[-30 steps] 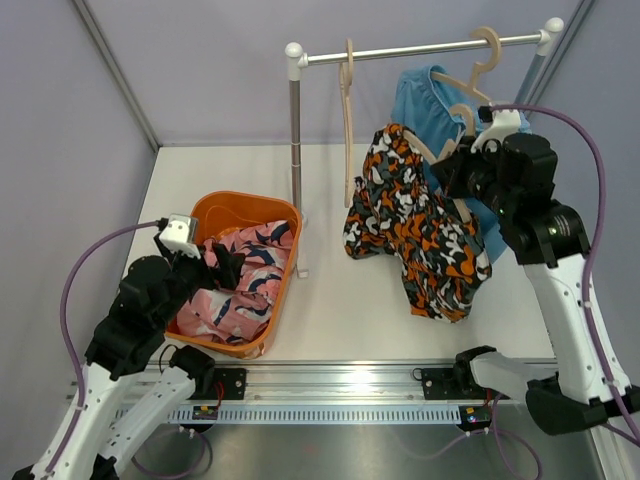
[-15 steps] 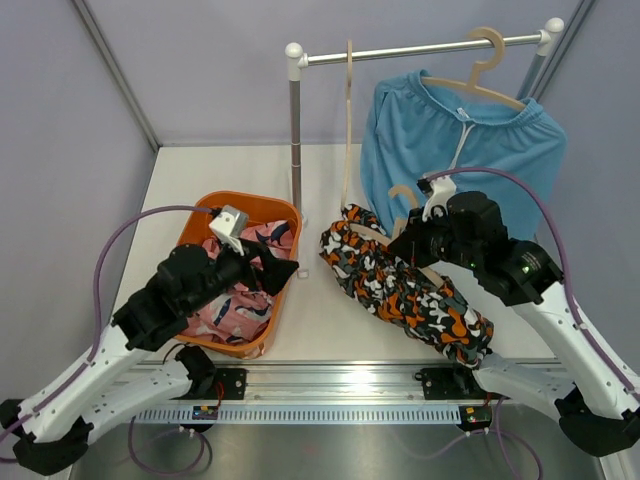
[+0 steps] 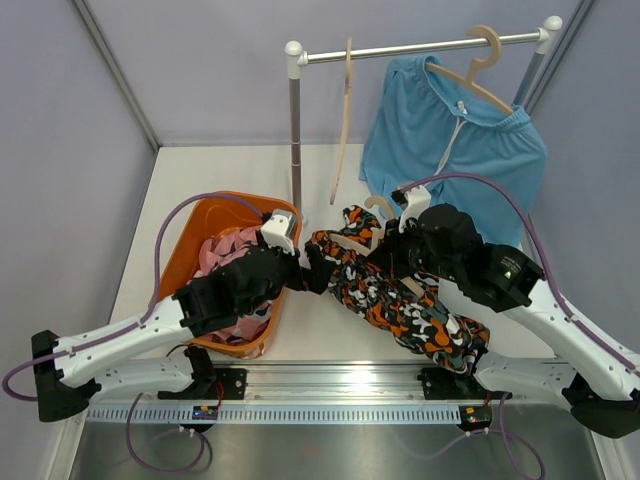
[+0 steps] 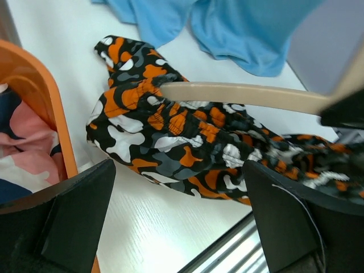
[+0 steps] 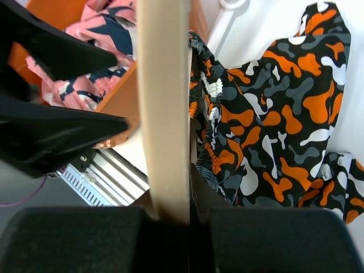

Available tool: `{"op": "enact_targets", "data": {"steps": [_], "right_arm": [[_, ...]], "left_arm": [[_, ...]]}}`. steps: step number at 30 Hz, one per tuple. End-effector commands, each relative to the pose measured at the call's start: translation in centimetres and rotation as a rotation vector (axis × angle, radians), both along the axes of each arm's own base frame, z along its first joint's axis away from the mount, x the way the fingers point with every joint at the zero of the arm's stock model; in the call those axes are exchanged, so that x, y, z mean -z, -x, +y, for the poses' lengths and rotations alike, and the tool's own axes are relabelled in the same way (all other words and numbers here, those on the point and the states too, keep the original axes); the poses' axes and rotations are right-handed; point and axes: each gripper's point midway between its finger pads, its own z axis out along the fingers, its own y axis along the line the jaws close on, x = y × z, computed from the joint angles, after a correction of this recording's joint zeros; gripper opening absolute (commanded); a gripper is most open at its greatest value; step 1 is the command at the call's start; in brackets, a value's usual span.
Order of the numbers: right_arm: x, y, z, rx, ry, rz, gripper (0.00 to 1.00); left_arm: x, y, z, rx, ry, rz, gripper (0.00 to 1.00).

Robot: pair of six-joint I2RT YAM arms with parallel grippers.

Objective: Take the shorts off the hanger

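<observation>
The black shorts with orange and white blotches (image 3: pixel 410 300) are held above the table, still draped on a wooden hanger (image 3: pixel 350 240). My right gripper (image 3: pixel 388 262) is shut on that hanger (image 5: pixel 164 102), with the black shorts (image 5: pixel 273 114) beside it. My left gripper (image 3: pixel 322 268) is open, its jaws wide on either side of the shorts' waistband end (image 4: pixel 170 136), well above the table; the hanger arm (image 4: pixel 244 96) lies across the fabric. The light blue shorts (image 3: pixel 450 140) hang on a hanger (image 3: pixel 480 80) on the rail. The pink shorts (image 3: pixel 225 250) lie in the basket.
The orange basket (image 3: pixel 200 215) stands left of the rack post (image 3: pixel 296 150); its rim shows in the left wrist view (image 4: pixel 40 96). An empty wooden hanger (image 3: pixel 343 120) hangs on the rail. The metal rail edge (image 3: pixel 330 380) runs along the table front.
My left arm swung right from the basket to the black shorts, jaws open. My right arm brought the hanger with the black shorts down and left, still above the table.
</observation>
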Motion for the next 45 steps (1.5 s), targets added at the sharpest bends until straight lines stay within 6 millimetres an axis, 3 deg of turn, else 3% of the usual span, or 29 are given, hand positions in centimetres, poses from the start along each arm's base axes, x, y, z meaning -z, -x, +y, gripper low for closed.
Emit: {"op": "enact_targets", "data": {"steps": [1, 11, 17, 21, 24, 25, 28, 29, 33, 37, 41, 45], "right_arm": [[-5.0, -0.7, 0.6, 0.043, -0.125, -0.102, 0.0], [-5.5, 0.4, 1.2, 0.02, -0.114, -0.105, 0.0], [-6.5, 0.9, 1.0, 0.016, -0.127, -0.119, 0.0], [-7.4, 1.3, 0.8, 0.009, -0.136, -0.127, 0.0], [-7.9, 1.5, 0.3, 0.015, -0.137, -0.136, 0.0], [-8.1, 1.5, 0.1, 0.017, -0.138, -0.14, 0.0], [-8.9, 2.0, -0.4, 0.01, -0.156, -0.15, 0.0], [-9.0, 2.1, -0.5, 0.008, -0.159, -0.152, 0.0], [-9.1, 2.7, -1.1, -0.004, -0.152, -0.148, 0.0], [-8.5, 3.7, -1.4, -0.043, -0.139, -0.128, 0.0], [-8.8, 4.6, -2.1, -0.06, -0.161, -0.132, 0.0], [-9.1, 5.2, -2.3, -0.082, -0.176, -0.138, 0.0]], "left_arm": [[-2.9, -2.1, -0.3, -0.169, 0.124, -0.036, 0.99], [-2.6, -3.7, -3.1, -0.208, 0.163, -0.035, 0.99], [-2.1, -4.0, -3.6, -0.213, 0.129, -0.034, 0.97], [-1.4, -4.2, -3.4, -0.232, 0.113, -0.031, 0.9], [-1.5, -4.3, -2.8, -0.249, 0.101, -0.045, 0.77], [-1.7, -4.4, -2.4, -0.262, 0.1, -0.054, 0.65], [-1.9, -4.5, -1.7, -0.28, 0.084, -0.072, 0.49], [-2.1, -4.7, -1.2, -0.295, 0.076, -0.085, 0.37], [-3.4, -5.1, 0.1, -0.338, 0.062, -0.13, 0.12], [-4.3, -6.6, 2.4, -0.415, 0.006, -0.149, 0.01], [-3.6, -8.5, 5.2, -0.491, -0.01, -0.131, 0.0], [-3.2, -9.6, 6.6, -0.515, -0.01, -0.114, 0.0]]}}
